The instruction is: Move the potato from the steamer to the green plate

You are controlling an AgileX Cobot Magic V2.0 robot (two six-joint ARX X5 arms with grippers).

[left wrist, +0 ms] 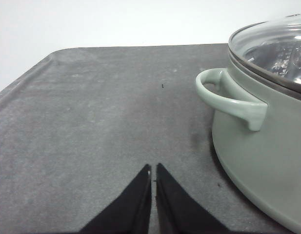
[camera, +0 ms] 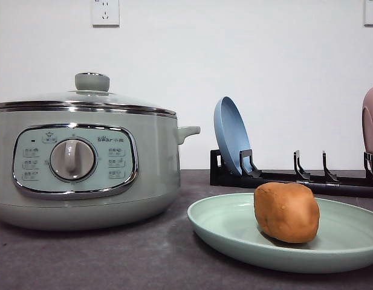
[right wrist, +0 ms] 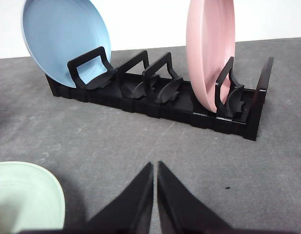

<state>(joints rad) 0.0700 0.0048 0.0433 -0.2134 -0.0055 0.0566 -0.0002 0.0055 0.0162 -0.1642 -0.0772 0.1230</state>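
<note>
The orange-brown potato (camera: 286, 212) rests on the pale green plate (camera: 222, 226) at the front right of the table. To the left stands the sage-green steamer (camera: 83, 166) with its glass lid on; its side handle (left wrist: 228, 97) and lid rim appear in the left wrist view. My left gripper (left wrist: 153, 170) is shut and empty over the dark mat beside the steamer. My right gripper (right wrist: 154, 168) is shut and empty, near the green plate's edge (right wrist: 28, 195) and facing the rack.
A black dish rack (right wrist: 155, 97) stands at the back right, holding a blue plate (right wrist: 62, 39) and a pink plate (right wrist: 209, 53) upright. The rack (camera: 295, 178) sits behind the green plate. Bare grey mat (left wrist: 91, 122) lies left of the steamer.
</note>
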